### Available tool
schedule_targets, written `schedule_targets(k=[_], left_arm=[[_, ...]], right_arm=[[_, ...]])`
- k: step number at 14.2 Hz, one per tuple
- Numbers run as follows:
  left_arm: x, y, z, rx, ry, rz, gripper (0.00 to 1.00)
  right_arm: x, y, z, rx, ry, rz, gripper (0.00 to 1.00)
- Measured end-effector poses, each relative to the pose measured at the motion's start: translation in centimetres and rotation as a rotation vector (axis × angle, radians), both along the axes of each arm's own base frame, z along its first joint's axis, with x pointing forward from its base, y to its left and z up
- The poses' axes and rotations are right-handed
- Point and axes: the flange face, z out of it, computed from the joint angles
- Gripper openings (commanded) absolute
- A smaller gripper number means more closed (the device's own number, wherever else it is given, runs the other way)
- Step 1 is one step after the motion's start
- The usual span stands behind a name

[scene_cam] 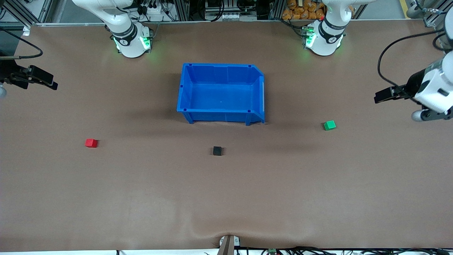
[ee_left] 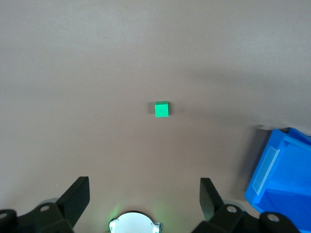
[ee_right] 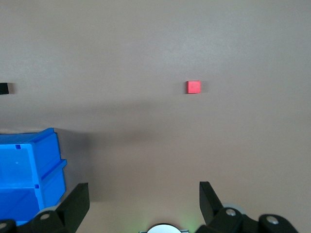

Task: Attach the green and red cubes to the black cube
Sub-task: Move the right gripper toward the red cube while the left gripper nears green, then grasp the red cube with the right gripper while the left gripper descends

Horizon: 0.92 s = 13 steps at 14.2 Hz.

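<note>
The black cube [scene_cam: 217, 151] sits on the brown table, nearer the front camera than the blue bin. The red cube [scene_cam: 91, 142] lies toward the right arm's end, and the green cube [scene_cam: 330, 125] toward the left arm's end. All three stand apart. My left gripper [scene_cam: 389, 94] hangs high over the left arm's end of the table; in the left wrist view it [ee_left: 145, 188] is open and empty, with the green cube [ee_left: 162, 109] well clear of it. My right gripper [scene_cam: 39, 78] hangs over the right arm's end, open and empty [ee_right: 144, 189]. Its view shows the red cube [ee_right: 194, 87] and the black cube's edge [ee_right: 4, 88].
An empty blue bin [scene_cam: 184, 88] stands mid-table between the arm bases and the black cube. It also shows in the left wrist view [ee_left: 284, 182] and the right wrist view [ee_right: 46, 160]. Brown table surface surrounds the cubes.
</note>
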Motion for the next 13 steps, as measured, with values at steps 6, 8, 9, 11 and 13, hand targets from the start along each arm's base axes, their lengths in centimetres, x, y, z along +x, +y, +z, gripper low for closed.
schedule_targets(k=[6, 8, 9, 11, 13], left_arm=[[1.5, -0.4, -2.6, -0.007, 0.008, -0.008, 1.00], [1.7, -0.4, -2.7, -0.008, 0.005, -0.009, 1.00], [1.7, -0.4, -2.8, -0.008, 0.003, -0.009, 1.00], [1.8, -0.4, -2.7, -0.008, -0.003, -0.009, 1.00], [1.8, -0.4, -2.7, -0.008, -0.004, -0.009, 1.00]], right_arm=[[3.8, 2.3, -5.9, -0.006, 0.075, 0.038, 1.00], [6.8, 2.6, -11.2, -0.013, 0.142, 0.041, 1.00], [8.3, 2.6, -14.0, -0.017, 0.173, 0.039, 1.00], [10.4, 1.9, -17.4, -0.028, 0.208, 0.020, 1.00], [11.3, 0.3, -18.2, -0.068, 0.194, 0.005, 1.00]])
